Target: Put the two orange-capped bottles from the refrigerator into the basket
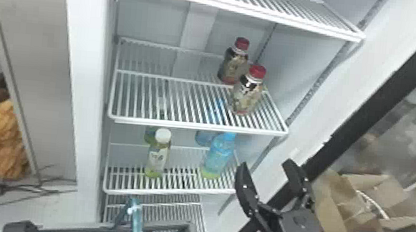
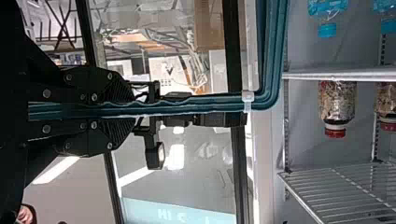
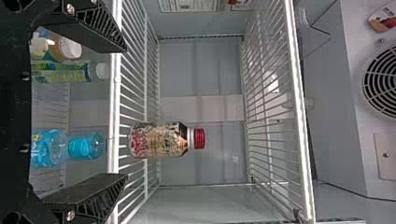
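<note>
My right gripper (image 1: 267, 165) stands open below and to the right of the middle shelf. On that shelf's right side are two upright bottles with orange-red caps, the front bottle (image 1: 246, 95) and the rear bottle (image 1: 234, 65). In the right wrist view the open right gripper (image 3: 123, 114) has a bottle (image 3: 159, 140) beyond its fingers, not touched. The dark basket (image 1: 168, 230) is at the bottom edge, its teal handle (image 1: 136, 224) raised. In the left wrist view my left gripper (image 2: 114, 109) is shut on the basket handle (image 2: 205, 103).
Blue bottles (image 1: 219, 156) and a white-capped green bottle (image 1: 158, 158) stand on the shelf below. The middle shelf's front edge (image 1: 195, 126) and upper shelf's edge (image 1: 245, 9) bound the bottles' space. A black door frame (image 1: 360, 130) and cardboard box (image 1: 328, 207) are at the right.
</note>
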You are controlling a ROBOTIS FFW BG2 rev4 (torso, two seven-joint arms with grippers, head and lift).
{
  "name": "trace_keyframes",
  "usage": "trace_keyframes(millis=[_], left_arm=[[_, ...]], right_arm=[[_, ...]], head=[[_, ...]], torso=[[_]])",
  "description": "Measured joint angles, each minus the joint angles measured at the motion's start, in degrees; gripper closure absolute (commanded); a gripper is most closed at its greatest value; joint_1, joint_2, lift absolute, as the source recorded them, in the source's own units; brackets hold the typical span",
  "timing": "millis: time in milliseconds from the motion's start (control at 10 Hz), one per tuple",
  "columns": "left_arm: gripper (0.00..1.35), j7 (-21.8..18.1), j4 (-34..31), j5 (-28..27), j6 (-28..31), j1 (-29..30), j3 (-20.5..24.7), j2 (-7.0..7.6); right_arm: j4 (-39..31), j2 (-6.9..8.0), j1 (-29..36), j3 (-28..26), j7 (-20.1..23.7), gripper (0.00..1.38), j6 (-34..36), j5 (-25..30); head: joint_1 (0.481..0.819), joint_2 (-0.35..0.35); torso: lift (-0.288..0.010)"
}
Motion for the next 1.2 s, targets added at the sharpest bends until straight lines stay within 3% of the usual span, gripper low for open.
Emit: trace_keyframes(millis=[1200], left_arm=[[1.21, 0.0, 0.0, -0.1, 0.0, 0.0, 0.0, -0.08]], right_arm=[[-0.2, 0.09, 0.3, 0.0, -0.5, 0.11, -1.1, -0.1]], head=[[0.695, -0.35]], torso=[[-0.04]])
